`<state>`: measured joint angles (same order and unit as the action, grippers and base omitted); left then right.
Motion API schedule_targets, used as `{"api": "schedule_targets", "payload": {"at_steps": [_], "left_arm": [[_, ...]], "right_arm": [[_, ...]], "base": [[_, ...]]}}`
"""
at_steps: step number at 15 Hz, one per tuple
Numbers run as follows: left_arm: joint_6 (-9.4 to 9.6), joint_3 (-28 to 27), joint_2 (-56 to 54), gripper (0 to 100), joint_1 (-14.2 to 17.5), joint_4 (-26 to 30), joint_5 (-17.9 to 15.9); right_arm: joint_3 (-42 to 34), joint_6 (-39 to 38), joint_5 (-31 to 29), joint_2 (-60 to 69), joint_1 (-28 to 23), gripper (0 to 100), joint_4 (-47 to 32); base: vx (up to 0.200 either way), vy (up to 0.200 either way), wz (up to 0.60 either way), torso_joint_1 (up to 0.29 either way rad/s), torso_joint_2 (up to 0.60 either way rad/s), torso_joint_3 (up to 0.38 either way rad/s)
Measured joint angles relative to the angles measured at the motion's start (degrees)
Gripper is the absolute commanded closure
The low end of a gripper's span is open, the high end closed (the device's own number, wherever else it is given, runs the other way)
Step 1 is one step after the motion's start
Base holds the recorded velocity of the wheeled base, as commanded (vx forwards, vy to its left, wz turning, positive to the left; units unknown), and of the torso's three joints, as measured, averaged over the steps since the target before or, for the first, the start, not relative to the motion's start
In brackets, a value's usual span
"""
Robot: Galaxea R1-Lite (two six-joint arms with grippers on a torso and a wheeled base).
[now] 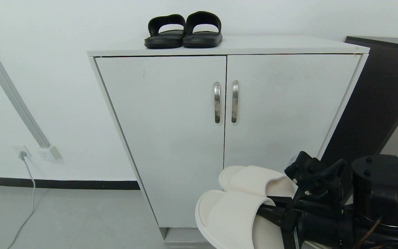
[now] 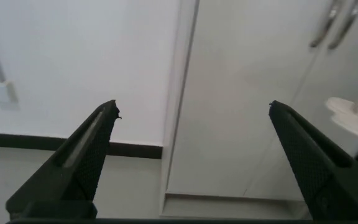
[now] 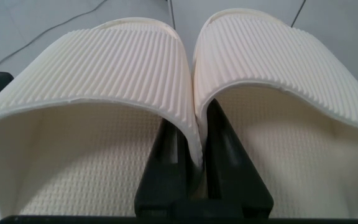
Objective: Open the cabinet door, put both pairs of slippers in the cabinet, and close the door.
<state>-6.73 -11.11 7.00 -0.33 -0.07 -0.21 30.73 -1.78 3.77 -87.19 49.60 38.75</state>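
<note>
My right pincer (image 3: 194, 158) clamps the white slippers (image 1: 244, 204) by their inner straps, low before the shut cabinet (image 1: 164, 138); my left pincer (image 2: 192, 109) gapes empty. I fear that thin hold slipping.

Two black slippers (image 1: 167, 34), two white slippers (image 1: 231, 216), one cabinet (image 1: 171, 145)

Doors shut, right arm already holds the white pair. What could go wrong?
The right gripper pinches the white slippers by adjoining strap edges only; one could slip out.
The open left gripper must pull a handle alone; the held pair hangs before the right door and might block its swing.
</note>
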Motion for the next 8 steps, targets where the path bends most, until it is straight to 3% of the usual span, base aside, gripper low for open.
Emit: {"api": "schedule_targets", "payload": {"at_steps": [4,7,8], "left_arm": [[-0.24,-3.69,17.7,0,-1.1,-9.64,-11.36],[-0.13,-4.94,35.04,0,-3.63,-22.94,-19.03],[-0.09,-5.53,41.05,0,-6.08,-27.92,-20.61]], "right_arm": [[-0.28,0.01,0.0,-0.05,0.01,100,-0.02],[-0.33,0.01,-0.07,-0.29,-0.02,100,-0.02],[-0.33,0.01,-0.1,-0.4,-0.02,100,0.0]], "base": [[0.0,0.0,0.0,0.0,0.0,0.0],[0.0,0.0,0.0,0.0,0.0,0.0],[0.0,0.0,0.0,0.0,0.0,0.0]]}}
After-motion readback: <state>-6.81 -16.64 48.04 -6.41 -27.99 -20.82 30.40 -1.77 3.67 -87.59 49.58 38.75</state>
